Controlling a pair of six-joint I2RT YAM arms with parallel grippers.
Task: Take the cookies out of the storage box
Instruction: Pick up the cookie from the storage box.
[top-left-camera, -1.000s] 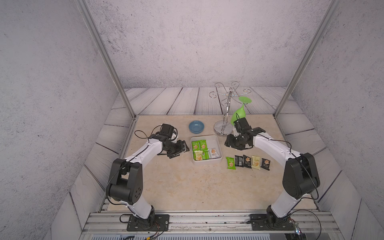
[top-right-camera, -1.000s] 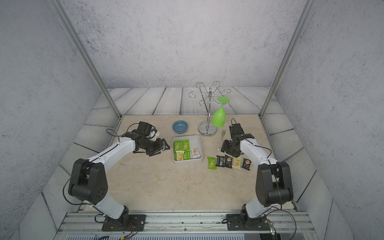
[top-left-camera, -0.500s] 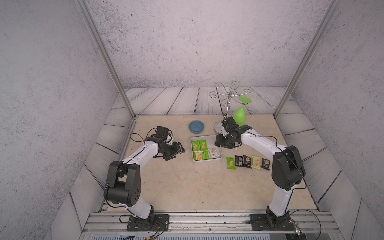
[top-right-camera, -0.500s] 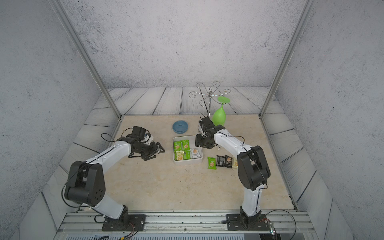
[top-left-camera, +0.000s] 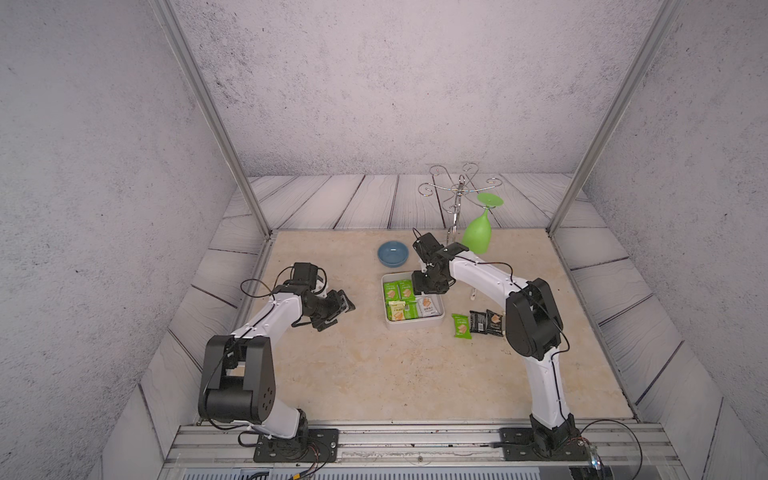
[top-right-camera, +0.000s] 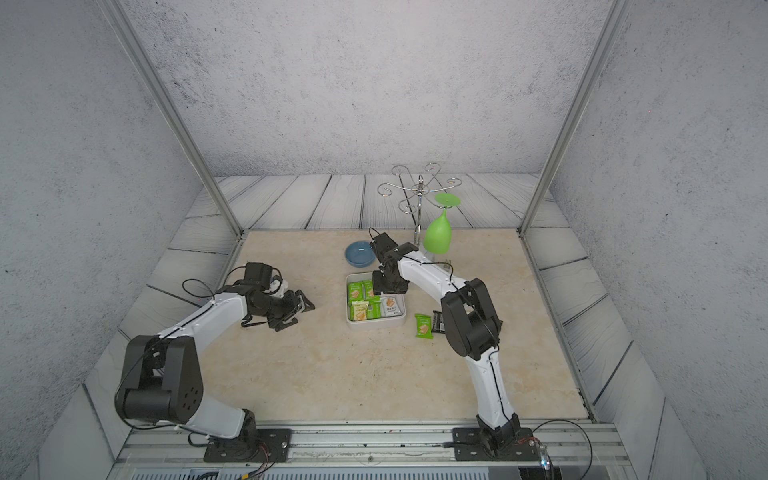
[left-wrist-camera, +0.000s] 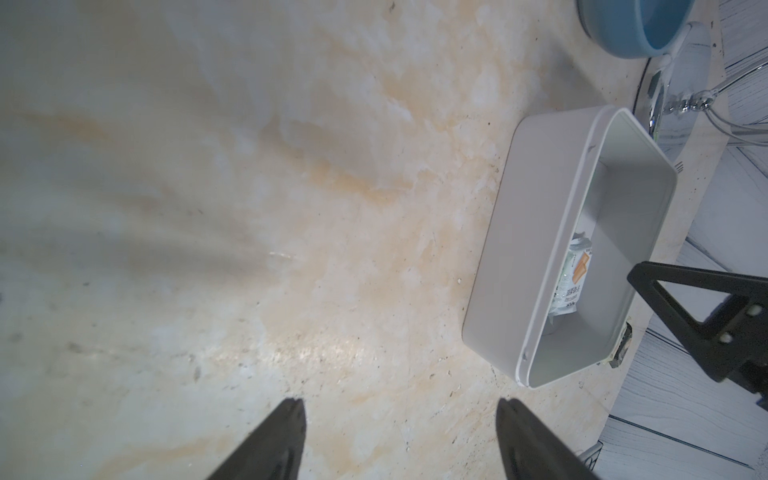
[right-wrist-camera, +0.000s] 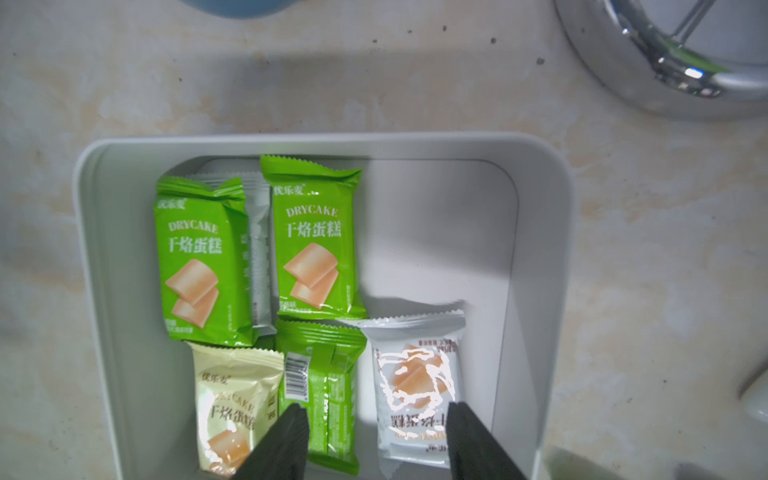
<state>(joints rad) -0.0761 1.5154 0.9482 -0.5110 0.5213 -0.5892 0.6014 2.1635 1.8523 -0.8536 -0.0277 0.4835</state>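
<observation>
The storage box (top-left-camera: 415, 326) (top-right-camera: 376, 324) is a shallow white tray in mid-table. Inside lie several cookies: two green packets face up (right-wrist-camera: 203, 257) (right-wrist-camera: 316, 245), a green one face down (right-wrist-camera: 320, 386), a cream one (right-wrist-camera: 232, 403) and a white one (right-wrist-camera: 415, 382). My right gripper (top-left-camera: 428, 286) (top-right-camera: 388, 286) (right-wrist-camera: 376, 409) hangs open above the box, over the face-down green and white packets, holding nothing. My left gripper (top-left-camera: 343, 305) (top-right-camera: 303, 303) (left-wrist-camera: 401, 403) stands open and empty over bare table, left of the box (left-wrist-camera: 528, 249).
A green packet (top-left-camera: 460, 326) and two black ones (top-left-camera: 478, 321) (top-left-camera: 494, 322) lie on the table right of the box. A blue bowl (top-left-camera: 393, 253) sits behind the box. A chrome rack (top-left-camera: 455, 195) with a hanging green glass (top-left-camera: 478, 235) stands at the back right.
My right arm has swung left, from beside the box's right edge to above the box. My left gripper has drawn back a little to the left. Neither gripper's opening has changed.
</observation>
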